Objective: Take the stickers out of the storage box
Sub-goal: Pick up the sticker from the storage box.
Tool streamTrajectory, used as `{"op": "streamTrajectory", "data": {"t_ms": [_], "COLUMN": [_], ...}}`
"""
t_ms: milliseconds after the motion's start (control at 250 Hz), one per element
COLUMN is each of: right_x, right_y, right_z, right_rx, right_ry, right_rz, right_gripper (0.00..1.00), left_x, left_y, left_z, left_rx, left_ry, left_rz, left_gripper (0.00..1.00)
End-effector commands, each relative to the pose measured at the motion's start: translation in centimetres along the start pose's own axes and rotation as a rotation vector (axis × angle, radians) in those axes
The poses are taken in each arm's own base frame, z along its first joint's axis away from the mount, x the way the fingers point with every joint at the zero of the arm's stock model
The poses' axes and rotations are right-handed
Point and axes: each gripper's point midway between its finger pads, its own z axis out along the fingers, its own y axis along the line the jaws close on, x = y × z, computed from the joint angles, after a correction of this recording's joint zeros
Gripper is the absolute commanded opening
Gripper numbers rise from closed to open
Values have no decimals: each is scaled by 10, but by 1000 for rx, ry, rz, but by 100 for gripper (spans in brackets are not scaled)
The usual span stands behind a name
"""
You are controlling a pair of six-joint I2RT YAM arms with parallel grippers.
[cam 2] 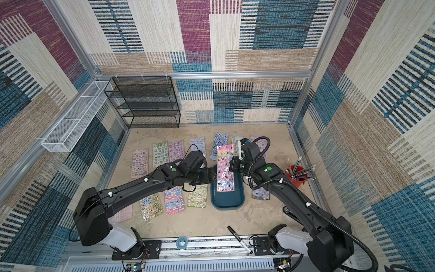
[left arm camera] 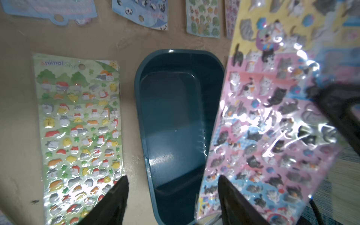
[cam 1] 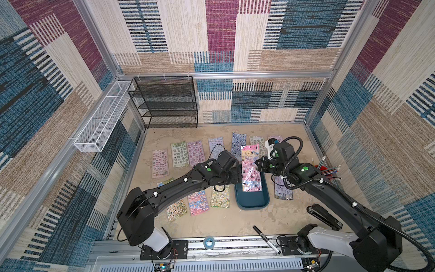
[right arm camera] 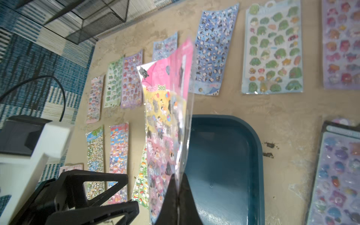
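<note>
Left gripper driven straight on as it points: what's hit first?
Probably the storage box: the open left gripper aims at its bare floor. The held sticker sheet hangs close beside one finger; depth unclear.

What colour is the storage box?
The storage box is dark teal-blue, clearest in the left wrist view.

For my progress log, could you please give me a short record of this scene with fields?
Right gripper: shut on a pink cat sticker sheet, pinching its edge
Held sheet: tilted up above the storage box; whether it touches the box is unclear
Left gripper: open, empty, next to the box
Box contents: no other sheet visible inside
Table: other sticker sheets lie flat around the box
</note>
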Motion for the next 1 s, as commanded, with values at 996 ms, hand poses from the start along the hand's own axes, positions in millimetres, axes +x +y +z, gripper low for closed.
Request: {"op": "streamTrajectory", "data": {"t_ms": [996], "right_x": [-123], "right_y": [-20], "right_z": [-17], "right_rx": [402], "right_ry": [-42], "right_rz": [-352], "right_gripper": [0], "left_x": [-56], "left_y": [-13], "left_z": [-68], "left_rx": [325], "left_ry": [-180], "left_rz": [93], "left_gripper": [74]}}
